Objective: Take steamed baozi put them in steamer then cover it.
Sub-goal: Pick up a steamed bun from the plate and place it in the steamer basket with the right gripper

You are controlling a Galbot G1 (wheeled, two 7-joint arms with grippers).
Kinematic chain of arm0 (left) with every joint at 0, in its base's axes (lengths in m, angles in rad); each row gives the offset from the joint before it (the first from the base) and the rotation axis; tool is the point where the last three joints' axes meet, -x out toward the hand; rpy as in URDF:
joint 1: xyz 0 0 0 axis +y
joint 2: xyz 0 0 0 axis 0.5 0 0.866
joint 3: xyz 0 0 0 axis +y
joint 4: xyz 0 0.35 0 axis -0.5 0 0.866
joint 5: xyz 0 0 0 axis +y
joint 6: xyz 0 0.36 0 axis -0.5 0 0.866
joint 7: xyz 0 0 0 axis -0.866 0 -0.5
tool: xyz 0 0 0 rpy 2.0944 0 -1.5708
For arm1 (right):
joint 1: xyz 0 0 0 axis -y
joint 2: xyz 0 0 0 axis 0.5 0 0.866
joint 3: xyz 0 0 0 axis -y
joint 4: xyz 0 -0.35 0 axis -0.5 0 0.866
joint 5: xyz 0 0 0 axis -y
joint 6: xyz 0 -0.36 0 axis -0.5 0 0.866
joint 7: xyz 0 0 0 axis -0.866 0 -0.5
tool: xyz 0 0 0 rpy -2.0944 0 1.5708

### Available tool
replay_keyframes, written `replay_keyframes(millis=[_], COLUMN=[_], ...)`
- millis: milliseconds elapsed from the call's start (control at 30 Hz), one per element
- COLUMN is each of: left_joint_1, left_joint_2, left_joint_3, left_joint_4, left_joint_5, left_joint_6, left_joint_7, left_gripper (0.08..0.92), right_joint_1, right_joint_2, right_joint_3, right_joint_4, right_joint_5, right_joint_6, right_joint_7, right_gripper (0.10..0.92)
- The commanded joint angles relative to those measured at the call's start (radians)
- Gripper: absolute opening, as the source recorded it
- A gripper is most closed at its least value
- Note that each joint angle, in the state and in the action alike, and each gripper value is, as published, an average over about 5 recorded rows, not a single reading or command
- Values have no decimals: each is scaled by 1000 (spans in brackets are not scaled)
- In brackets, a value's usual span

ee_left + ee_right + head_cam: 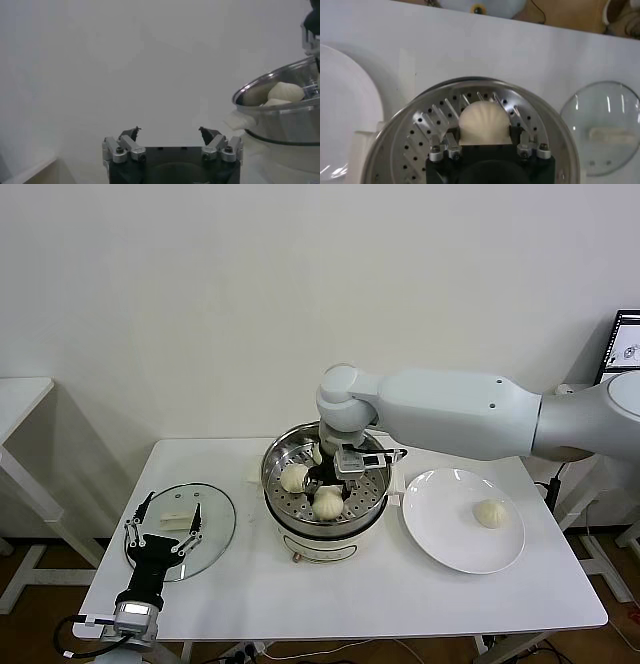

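The steamer [283, 502] stands mid-table on its cream pot base. My right gripper [325, 484] reaches down into it. In the right wrist view the right gripper [485, 131] is shut on a baozi [485, 122], its fingers [516, 136] against the bun's sides just above the steamer's perforated floor [420, 135]. In the head view that baozi [328, 501] lies at the basket's front. Another baozi [294, 477] lies to its left and a third [316, 452] shows partly behind the gripper. One baozi [492, 513] is on the plate. My left gripper [160, 529] is open and empty over the glass lid.
The white plate [440, 524] lies right of the steamer. The clear glass lid [215, 519] with its white handle lies flat at the left in the head view, at the right in the right wrist view [620, 110]. The left wrist view shows the left gripper [169, 131] and the steamer rim [280, 107].
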Motion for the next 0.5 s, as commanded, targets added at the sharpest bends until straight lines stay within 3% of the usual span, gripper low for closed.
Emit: replay_keyframes(millis=[33, 400, 500], left_joint_1=[1, 0, 0], left_joint_2=[0, 0, -1], left_joint_3=[-1, 0, 1], left_joint_4=[0, -2, 0], left_joint_5=[0, 0, 1], left_joint_6=[-2, -1, -1], left_joint_7=[0, 1, 0], left_gripper=[823, 823, 823], right_joint_1=[-43, -57, -56], right_joint_2=[28, 35, 30], right_joint_3=[-2, 7, 10], right_joint_4=[-30, -43, -41], right_joint_5=[-34, -26, -24], right_joint_6=[17, -14, -22], right_joint_7=[-1, -5, -1], right_gripper=[670, 679, 733])
